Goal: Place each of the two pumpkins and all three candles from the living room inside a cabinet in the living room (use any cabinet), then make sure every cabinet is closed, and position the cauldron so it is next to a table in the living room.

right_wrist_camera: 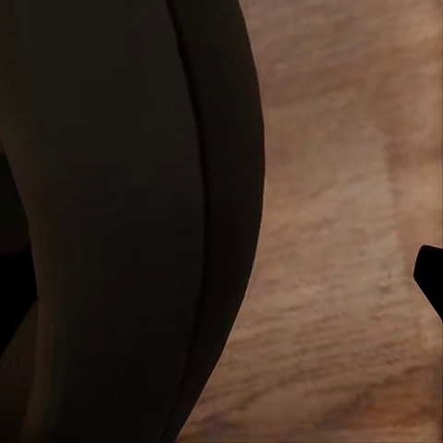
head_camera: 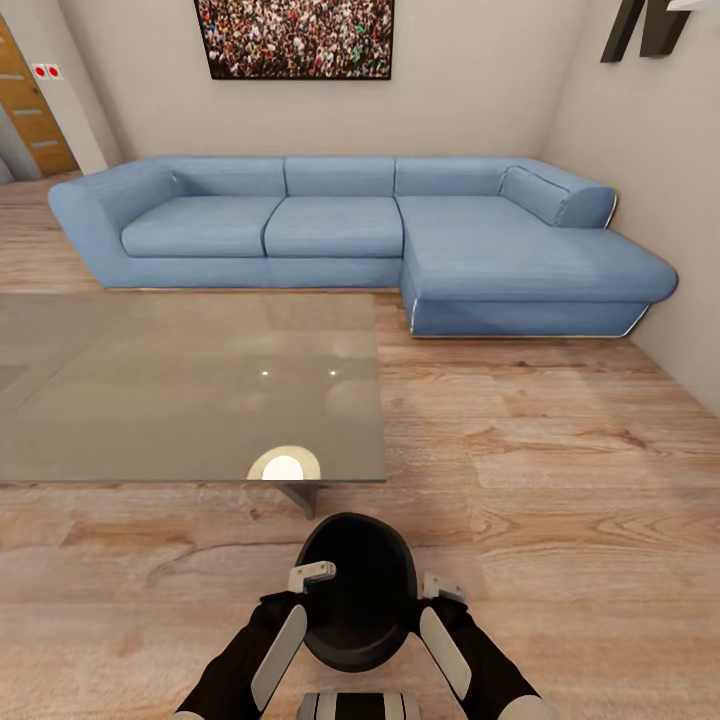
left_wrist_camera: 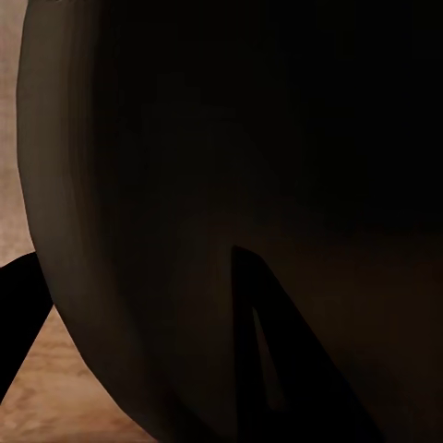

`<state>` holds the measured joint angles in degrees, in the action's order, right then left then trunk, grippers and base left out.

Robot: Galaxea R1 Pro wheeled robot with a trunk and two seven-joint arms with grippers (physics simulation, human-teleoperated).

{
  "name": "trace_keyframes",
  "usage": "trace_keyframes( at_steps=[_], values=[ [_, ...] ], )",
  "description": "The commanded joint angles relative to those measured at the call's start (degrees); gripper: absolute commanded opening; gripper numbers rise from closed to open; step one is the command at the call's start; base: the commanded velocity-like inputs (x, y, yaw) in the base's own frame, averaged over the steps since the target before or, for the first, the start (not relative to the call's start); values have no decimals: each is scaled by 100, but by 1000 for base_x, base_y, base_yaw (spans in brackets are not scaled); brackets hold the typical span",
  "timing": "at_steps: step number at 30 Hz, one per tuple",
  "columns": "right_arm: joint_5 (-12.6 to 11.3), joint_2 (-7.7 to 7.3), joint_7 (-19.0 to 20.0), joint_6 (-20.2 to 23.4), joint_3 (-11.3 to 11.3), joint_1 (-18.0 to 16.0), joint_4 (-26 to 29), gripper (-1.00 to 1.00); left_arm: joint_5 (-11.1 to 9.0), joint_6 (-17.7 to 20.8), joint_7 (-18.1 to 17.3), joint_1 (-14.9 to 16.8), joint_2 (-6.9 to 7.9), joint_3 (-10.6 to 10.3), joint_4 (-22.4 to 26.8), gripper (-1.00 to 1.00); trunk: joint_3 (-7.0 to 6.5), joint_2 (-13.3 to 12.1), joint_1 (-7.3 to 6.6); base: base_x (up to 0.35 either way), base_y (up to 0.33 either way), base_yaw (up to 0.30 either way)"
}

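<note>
Wooden floor (head_camera: pixel 560 470) of a living room, with a blue corner sofa (head_camera: pixel 400 235) along the far wall and a framed picture (head_camera: pixel 295 38) above it. Nearer than the sofa stands the glass-topped table (head_camera: pixel 190 385), which fits the task's worktop; a pale round shape, apparently a reflection, shows at its near edge. The black cauldron (head_camera: pixel 356 590) sits just short of that near edge, close to the table's leg, mouth tilted toward the camera. Left hand (head_camera: pixel 312 574) lies against the cauldron's left flank; right hand (head_camera: pixel 443 588) lies against its right flank. Each hand straddles the pot's wall at the rim, one finger inside and one outside. The left wrist view shows the cauldron's dark curved wall (left_wrist_camera: pixel 221 185) at very close range; the right wrist view shows its wall (right_wrist_camera: pixel 120 221) beside bare floor. Judged rigid, smooth and bulky, probably heavy: too wide for one hand, best squeezed at opposite sides of the belly or hooked at the rim. Smooth curvature suggests slipping if pressure is uneven.
</note>
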<state>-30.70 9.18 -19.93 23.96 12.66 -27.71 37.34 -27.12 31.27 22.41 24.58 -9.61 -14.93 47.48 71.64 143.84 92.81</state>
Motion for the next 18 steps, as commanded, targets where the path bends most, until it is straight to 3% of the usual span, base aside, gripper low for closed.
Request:
trace_keyframes(
  at_steps=[1,2,3,18],
  values=[
    [-59,-4,-55,12,26,0,10,100,-61,-108,44,1,9,-15,-117,-100,5,0,2,0,0,0],
    [-59,-4,-55,12,26,-1,10,100,-62,-103,44,2,10,-13,-117,-100,5,0,2,0,0,0],
    [-59,-4,-54,12,26,-4,10,100,-64,-99,44,2,11,-12,-116,100,5,0,2,0,0,0],
    [-59,-4,-54,12,26,-5,10,100,-125,-74,44,-4,12,-23,143,100,-39,-2,-3,0,0,0]
  ],
)
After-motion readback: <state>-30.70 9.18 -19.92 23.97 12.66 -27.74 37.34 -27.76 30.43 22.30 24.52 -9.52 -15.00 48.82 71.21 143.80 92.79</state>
